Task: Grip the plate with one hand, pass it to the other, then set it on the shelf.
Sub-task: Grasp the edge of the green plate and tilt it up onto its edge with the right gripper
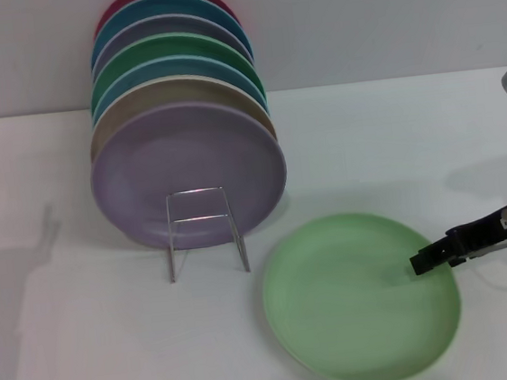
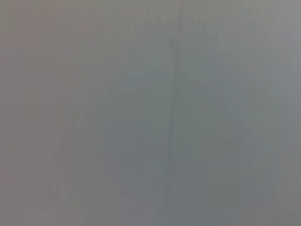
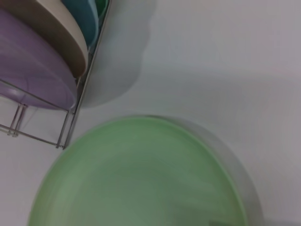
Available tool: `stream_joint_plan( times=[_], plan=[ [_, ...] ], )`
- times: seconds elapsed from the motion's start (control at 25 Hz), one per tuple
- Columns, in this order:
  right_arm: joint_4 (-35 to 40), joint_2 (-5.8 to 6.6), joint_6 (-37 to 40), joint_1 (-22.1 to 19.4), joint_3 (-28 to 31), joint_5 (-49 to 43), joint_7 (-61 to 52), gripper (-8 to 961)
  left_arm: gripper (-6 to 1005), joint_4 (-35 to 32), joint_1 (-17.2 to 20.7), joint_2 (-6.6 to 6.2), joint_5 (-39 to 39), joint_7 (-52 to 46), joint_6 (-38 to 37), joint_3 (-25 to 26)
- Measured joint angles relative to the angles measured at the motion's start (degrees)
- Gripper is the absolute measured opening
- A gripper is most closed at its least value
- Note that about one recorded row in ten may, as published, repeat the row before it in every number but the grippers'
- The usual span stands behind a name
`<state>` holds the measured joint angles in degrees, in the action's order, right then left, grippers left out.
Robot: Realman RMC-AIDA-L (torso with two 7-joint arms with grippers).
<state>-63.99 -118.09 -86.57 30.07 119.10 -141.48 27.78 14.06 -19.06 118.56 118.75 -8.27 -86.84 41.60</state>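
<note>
The right gripper [image 1: 422,262] reaches in from three o'clock, its dark tip over the plate's [image 1: 360,297] rim; whether its jaws are apart, I cannot tell. The plate lies flat on the table [image 1: 89,352], at five o'clock from the shelf [image 1: 203,230]. A shallow bite on that low rim could let it slip. The left gripper's dark tip just shows at the left edge.

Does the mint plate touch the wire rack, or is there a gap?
Apart. In the head view, bare table shows between the plate and the rack's front loop; in the right wrist view the rim only seems to meet the rack's corner.
</note>
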Motion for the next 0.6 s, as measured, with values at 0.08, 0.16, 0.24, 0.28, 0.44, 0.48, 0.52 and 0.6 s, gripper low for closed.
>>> stream_joint_plan(
  times=[0.08,0.16,0.24,0.28,0.44,0.48,0.52,0.6],
  plan=[
    [0.44,-0.03,0.36,0.0,-0.01,-0.02,-0.05,607,845,0.0,0.1,0.0,0.0,0.0,0.0,0.36],
    [0.94,-0.03,0.73,0.0,-0.01,-0.04,-0.08,607,845,0.02,0.17,-0.01,-0.01,0.0,0.0,0.49],
    [1.35,-0.03,1.03,0.01,-0.01,-0.09,-0.1,607,846,0.01,0.2,0.0,0.0,0.0,0.0,0.54],
    [1.43,-0.05,1.11,0.03,-0.01,-0.15,-0.1,607,846,0.0,0.22,-0.02,0.0,0.0,-0.01,0.62],
    [1.52,-0.22,1.62,0.06,-0.07,-0.65,-0.22,606,846,-0.1,0.15,-0.08,-0.01,0.0,-0.07,1.07],
    [1.61,-0.27,1.71,0.07,-0.09,-0.77,-0.29,606,846,-0.1,0.14,-0.09,-0.01,0.0,-0.08,1.08],
    [1.69,-0.3,1.8,0.09,-0.11,-0.84,-0.35,606,846,-0.12,0.14,-0.09,-0.01,0.0,-0.09,1.1],
    [2.04,-0.3,1.86,0.23,-0.11,-0.87,-0.39,606,846,-0.2,0.1,-0.09,-0.01,0.0,-0.09,1.13]
  ],
)
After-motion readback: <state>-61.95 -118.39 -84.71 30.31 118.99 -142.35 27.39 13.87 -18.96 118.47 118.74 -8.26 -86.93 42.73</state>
